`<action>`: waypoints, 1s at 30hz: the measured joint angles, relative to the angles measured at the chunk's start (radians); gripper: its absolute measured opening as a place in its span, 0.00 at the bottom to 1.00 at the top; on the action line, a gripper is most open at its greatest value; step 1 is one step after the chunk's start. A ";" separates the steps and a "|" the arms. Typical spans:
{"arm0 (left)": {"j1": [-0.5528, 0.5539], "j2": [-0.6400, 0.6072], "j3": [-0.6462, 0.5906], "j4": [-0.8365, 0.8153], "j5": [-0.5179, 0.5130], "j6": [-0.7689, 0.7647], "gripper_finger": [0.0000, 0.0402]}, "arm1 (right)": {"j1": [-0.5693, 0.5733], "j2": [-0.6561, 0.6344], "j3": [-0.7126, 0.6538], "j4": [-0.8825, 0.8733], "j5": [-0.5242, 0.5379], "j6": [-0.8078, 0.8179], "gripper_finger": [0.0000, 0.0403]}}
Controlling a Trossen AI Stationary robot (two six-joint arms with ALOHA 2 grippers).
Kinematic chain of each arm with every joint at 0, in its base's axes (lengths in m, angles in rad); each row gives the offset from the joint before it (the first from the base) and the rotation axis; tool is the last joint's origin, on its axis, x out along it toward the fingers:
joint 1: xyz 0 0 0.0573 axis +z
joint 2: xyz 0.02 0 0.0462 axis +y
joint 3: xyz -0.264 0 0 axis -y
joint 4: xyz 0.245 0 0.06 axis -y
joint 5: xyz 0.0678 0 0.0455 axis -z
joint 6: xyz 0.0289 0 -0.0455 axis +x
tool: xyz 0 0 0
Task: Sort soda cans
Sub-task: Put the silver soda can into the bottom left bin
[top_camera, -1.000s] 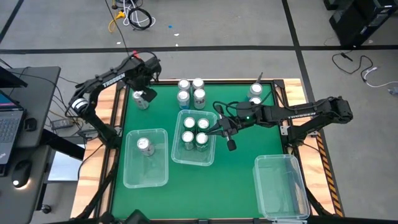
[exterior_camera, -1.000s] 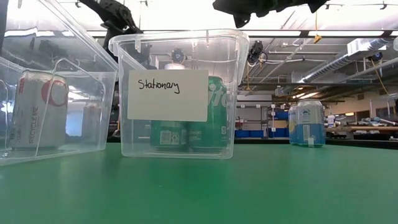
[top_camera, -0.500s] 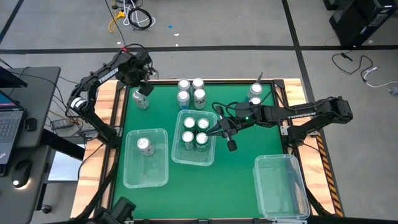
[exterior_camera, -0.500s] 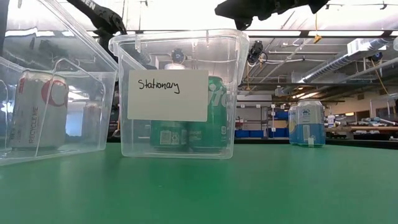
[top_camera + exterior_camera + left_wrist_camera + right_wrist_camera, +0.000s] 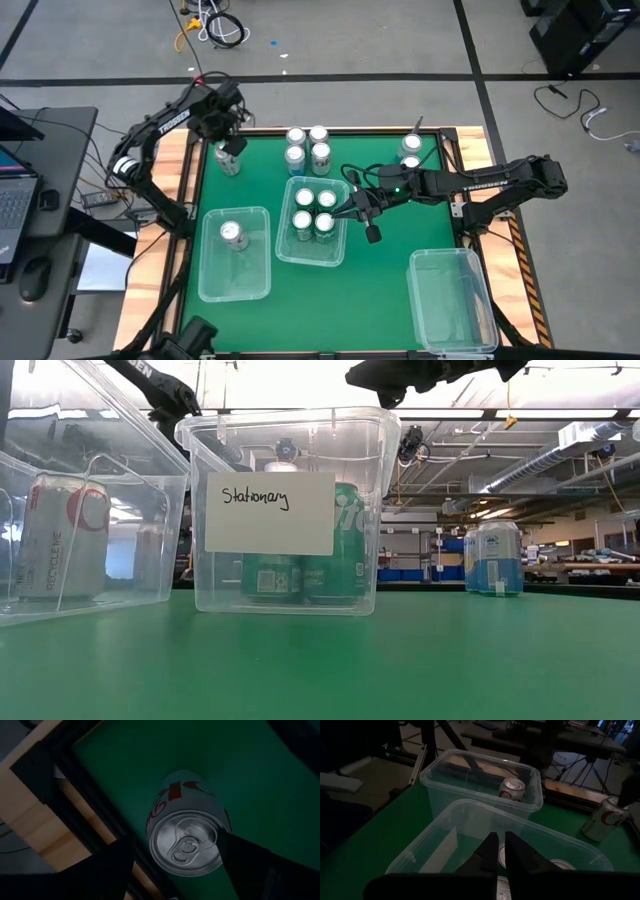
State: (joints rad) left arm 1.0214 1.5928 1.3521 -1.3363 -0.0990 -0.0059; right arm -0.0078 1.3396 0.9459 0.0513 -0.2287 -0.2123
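Left gripper (image 5: pixel 232 142) wide open above white can (image 5: pixel 227 160) at far left; right gripper (image 5: pixel 347 208) shut, empty, over middle bin (image 5: pixel 341 250) with four green cans (image 5: pixel 314 212); others far

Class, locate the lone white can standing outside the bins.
In the high view, the white can stands at the table's far-left corner, under the open left gripper.

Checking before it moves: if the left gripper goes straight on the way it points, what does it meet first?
Most likely the white-and-red aluminium soda can standing alone at the green table's far-left corner. The left gripper hovers over it with open jaws either side of its silver top. The gap above it is unclear.
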 joint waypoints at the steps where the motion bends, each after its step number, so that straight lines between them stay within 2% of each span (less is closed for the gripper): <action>1: 0.000 0.002 0.012 -0.007 -0.003 0.000 0.72 | 0.000 0.000 0.000 0.000 0.000 0.000 0.05; 6: 0.000 0.000 0.033 -0.047 0.025 0.018 0.72 | 0.000 0.000 0.000 0.001 0.000 0.000 0.06; 12: -0.002 0.000 0.032 -0.060 -0.019 -0.011 0.70 | 0.000 0.000 0.000 0.000 0.000 0.000 0.06; 17: -0.019 -0.001 0.032 -0.074 0.021 0.031 0.69 | 0.000 0.000 0.000 0.000 0.000 0.000 0.07; 30: -0.048 0.005 -0.004 -0.055 0.006 0.029 0.75 | 0.000 0.000 0.000 -0.001 0.000 0.000 0.08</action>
State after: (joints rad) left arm 0.9733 1.5978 1.3478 -1.3908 -0.0933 0.0231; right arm -0.0078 1.3396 0.9459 0.0502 -0.2287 -0.2123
